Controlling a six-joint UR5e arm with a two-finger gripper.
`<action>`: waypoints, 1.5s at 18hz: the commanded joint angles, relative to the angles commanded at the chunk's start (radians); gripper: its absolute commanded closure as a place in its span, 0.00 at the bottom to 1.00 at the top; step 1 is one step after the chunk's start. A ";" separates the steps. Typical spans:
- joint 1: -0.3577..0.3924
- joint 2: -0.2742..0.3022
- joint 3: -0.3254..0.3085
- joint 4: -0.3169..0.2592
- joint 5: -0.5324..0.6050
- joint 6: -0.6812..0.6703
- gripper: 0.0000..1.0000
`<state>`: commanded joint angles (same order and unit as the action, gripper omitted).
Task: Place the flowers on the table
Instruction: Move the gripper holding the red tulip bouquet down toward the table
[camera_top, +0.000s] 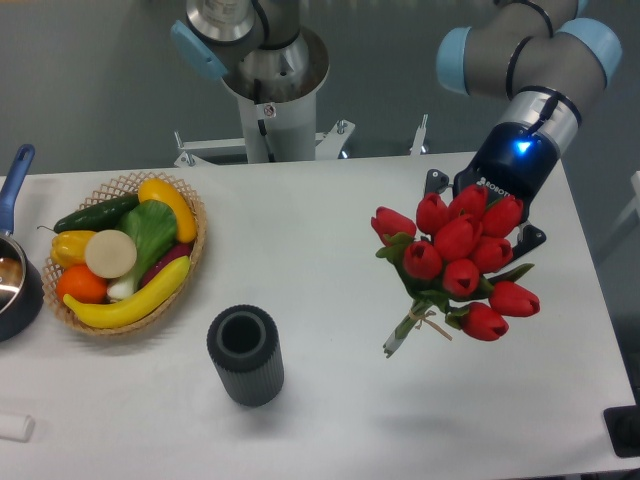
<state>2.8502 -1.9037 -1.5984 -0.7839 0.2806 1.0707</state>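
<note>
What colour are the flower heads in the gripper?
Red, on the flowers; clear in the fixed camera view.

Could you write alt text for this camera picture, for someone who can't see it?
A robot arm's gripper, mostly hidden behind the blooms, holds a bunch of red tulips over the right side of a white table. To the left stand a dark ribbed cylinder and a wicker basket of fruit and vegetables, with a pot at the edge.
</note>
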 joint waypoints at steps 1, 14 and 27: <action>-0.002 0.003 -0.009 0.000 0.003 0.005 0.60; -0.047 0.032 -0.018 0.002 0.340 0.037 0.60; -0.193 0.023 -0.023 -0.008 0.932 0.089 0.60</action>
<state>2.6570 -1.8806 -1.6214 -0.7915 1.2130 1.1597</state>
